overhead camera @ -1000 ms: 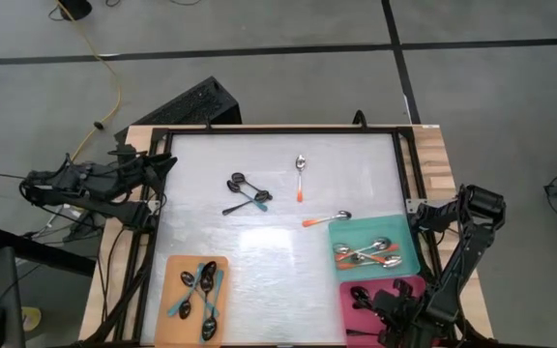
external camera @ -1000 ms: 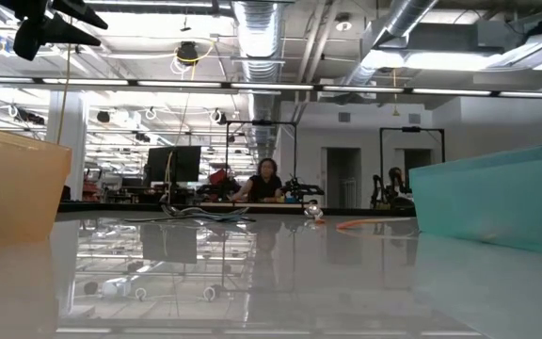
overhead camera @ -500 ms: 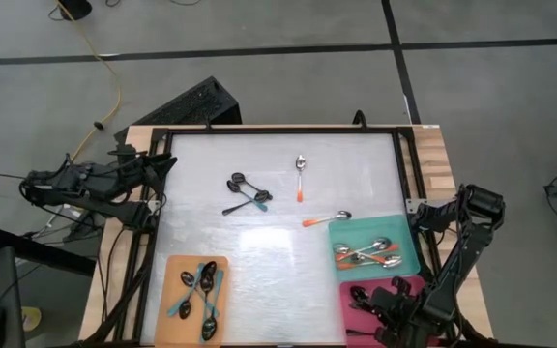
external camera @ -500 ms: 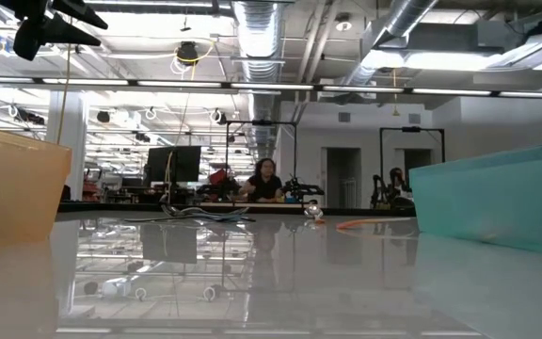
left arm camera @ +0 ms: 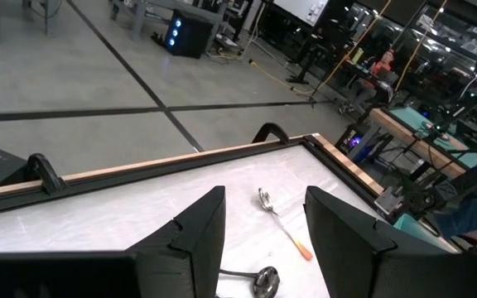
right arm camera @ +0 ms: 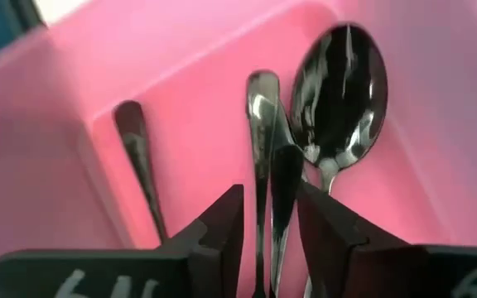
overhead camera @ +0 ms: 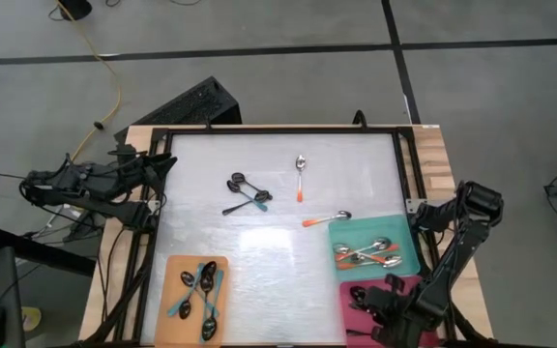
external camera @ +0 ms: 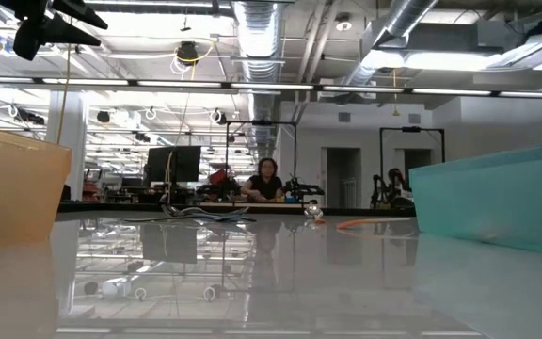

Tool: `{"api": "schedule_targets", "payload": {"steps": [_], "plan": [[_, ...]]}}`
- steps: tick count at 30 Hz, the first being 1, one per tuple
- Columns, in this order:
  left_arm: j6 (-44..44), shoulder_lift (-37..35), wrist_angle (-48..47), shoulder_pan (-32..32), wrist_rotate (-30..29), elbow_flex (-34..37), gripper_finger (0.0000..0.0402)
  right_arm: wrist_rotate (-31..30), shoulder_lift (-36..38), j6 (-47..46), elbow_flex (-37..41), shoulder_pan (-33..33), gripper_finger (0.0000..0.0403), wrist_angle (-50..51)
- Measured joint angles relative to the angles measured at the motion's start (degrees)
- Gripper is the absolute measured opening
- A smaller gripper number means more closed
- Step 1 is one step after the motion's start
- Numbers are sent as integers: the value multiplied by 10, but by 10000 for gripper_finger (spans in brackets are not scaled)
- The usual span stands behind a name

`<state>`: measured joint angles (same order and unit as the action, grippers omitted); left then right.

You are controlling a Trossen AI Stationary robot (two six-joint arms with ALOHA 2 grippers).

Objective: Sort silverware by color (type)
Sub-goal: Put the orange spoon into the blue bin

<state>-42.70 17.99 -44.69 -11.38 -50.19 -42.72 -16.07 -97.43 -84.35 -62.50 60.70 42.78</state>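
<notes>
Writing: only some white marks on my right pincer's housing, too blurred to read.
Left pincer (overhead camera: 167, 164): parked at the table's left edge, its dark fingers (left arm camera: 197, 232) spread apart with nothing between them.
Orange tray (overhead camera: 172, 266): flat plastic, near left corner, holding teal-handled spoons with dark shiny bowls (overhead camera: 201, 290).
Loose heap (overhead camera: 245, 191): black and teal-handled spoons crossed on the glossy white tabletop (overhead camera: 259, 251).
Orange-handled spoons: one (overhead camera: 300, 177) lies alone; another (overhead camera: 327, 219) lies just beside the teal tray.
Teal tray (overhead camera: 409, 232): orange-handled and silver spoons (overhead camera: 366, 253) inside.
Pink tray (overhead camera: 404, 285): smooth plastic, near right corner, with plain black metal spoons (right arm camera: 338, 91) in it.
Right pincer (overhead camera: 375, 300): low over the pink tray, fingers (right arm camera: 222, 240) slightly parted astride two slim handles, gripping neither.
Surface: mirror-bright, black metal frame (overhead camera: 278, 129), wooden rim.
Room: grey concrete floor, exposed ceiling ducts, a seated person (external camera: 267, 179) far behind.
</notes>
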Motion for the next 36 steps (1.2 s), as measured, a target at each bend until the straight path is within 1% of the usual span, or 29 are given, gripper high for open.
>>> {"api": "schedule_targets", "payload": {"steps": [5,12,16,22,26,29,33,36], "plan": [[0,0,0,0,0,0,151,13,49,64,0,-27,123,1],[1,0,0,0,0,0,151,12,154,164,0,-70,123,2],[28,0,0,0,0,0,151,-27,214,240,0,-120,123,1],[30,0,-1,0,1,0,151,-125,280,386,0,-218,123,0],[30,0,0,0,25,0,151,-196,294,469,0,-300,123,0],[30,0,0,0,48,0,151,-232,290,489,0,-368,123,0],[30,0,0,0,53,0,151,-244,262,470,0,-461,123,-12],[30,0,0,0,48,0,151,-244,227,460,0,-524,123,-48]]}}
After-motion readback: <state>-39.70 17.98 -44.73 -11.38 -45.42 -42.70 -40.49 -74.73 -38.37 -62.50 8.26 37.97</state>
